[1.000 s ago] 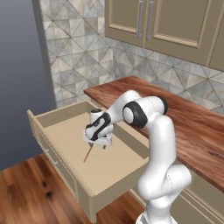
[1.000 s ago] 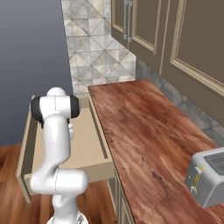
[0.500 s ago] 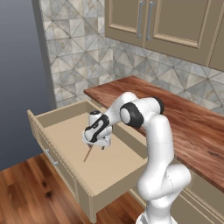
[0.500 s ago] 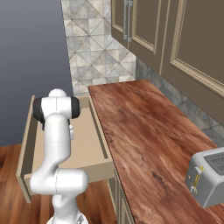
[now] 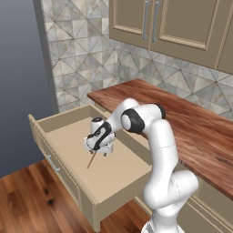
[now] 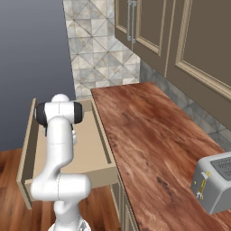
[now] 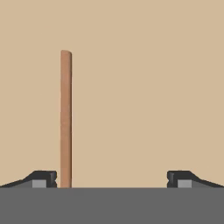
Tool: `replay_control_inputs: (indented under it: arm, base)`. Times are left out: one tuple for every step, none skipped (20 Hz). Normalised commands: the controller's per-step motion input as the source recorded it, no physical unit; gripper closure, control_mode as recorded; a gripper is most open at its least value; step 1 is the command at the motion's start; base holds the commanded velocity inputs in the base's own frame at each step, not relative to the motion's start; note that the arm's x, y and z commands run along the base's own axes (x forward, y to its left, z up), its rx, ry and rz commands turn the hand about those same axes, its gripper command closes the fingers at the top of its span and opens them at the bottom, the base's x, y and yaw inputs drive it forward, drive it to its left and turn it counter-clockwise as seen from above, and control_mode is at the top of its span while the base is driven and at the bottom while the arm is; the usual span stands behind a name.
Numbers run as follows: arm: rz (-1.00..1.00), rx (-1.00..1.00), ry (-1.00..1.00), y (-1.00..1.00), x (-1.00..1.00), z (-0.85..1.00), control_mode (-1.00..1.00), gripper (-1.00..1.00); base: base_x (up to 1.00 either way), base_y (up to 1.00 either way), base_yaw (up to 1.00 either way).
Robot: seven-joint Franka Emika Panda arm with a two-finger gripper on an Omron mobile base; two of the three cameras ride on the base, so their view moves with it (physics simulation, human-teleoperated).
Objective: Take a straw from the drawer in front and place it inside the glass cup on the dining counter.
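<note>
1. Hand view puts the straw (image 7: 66,118) flat on the light tan floor of the drawer (image 7: 144,87), a thin brownish-orange stick lying free, not lifted.
2. Its long axis runs straight up this view, away from the hand. Its near end sits just inside the left fingertip (image 7: 43,178) and far from the right one, so it lies off-centre in the gap.
3. That offset looks like a matter of approach: the fingers are spread wide and grasp nothing, bracketing the straw so that a later squeeze would press across its thin width, not along its length.
4. Left base view shows the straw (image 5: 91,160) on the drawer floor pointing toward the drawer's front panel, its far end hidden beneath the gripper (image 5: 101,149).
5. The gripper hangs low inside the drawer (image 5: 117,181), directly over the straw, apparently because a flat-lying stick needs a grasp from above.
6. The drawer stands pulled well out from under the wood-topped counter (image 5: 191,123), which leaves room for the arm to reach down to the straw.
7. My reading: the pick is at hand but not made.
</note>
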Motion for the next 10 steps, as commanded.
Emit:
replay_control_inputs:
  arm:
    - [0.0,0.0,-0.03,0.05,0.16,-0.07,-1.0,-1.0]
    - [0.0,0.0,-0.03,0.06,0.15,-0.11,-1.0,-1.0]
    - [0.0,0.0,-0.03,0.06,0.15,-0.13,-1.0,-1.0]
    - [0.0,0.0,-0.02,0.09,0.19,-0.16,-1.0,-1.0]
    - [0.0,0.0,-0.02,0.12,0.21,-0.19,-1.0,-1.0]
    - [0.0,0.0,-0.02,0.11,0.16,-0.25,-1.0,-1.0]
    - [0.0,0.0,-0.01,0.08,0.16,-0.28,-1.0,-1.0]
    - [0.0,0.0,0.0,0.1,0.14,-0.32,-1.0,-1.0]
    - [0.0,0.0,0.0,0.12,0.15,-0.3,-1.0,-1.0]
    - [0.0,0.0,0.0,0.11,0.14,-0.29,-1.0,-1.0]
  base:
    - [0.0,0.0,0.0]
    - [0.0,0.0,0.0]
    - [0.0,0.0,0.0]
    - [0.0,0.0,0.0]
    - [0.0,0.0,0.0]
    - [0.0,0.0,0.0]
    - [0.0,0.0,0.0]
    - [0.0,0.0,0.0]
    - [0.0,0.0,0.0]
    - [0.0,0.0,0.0]
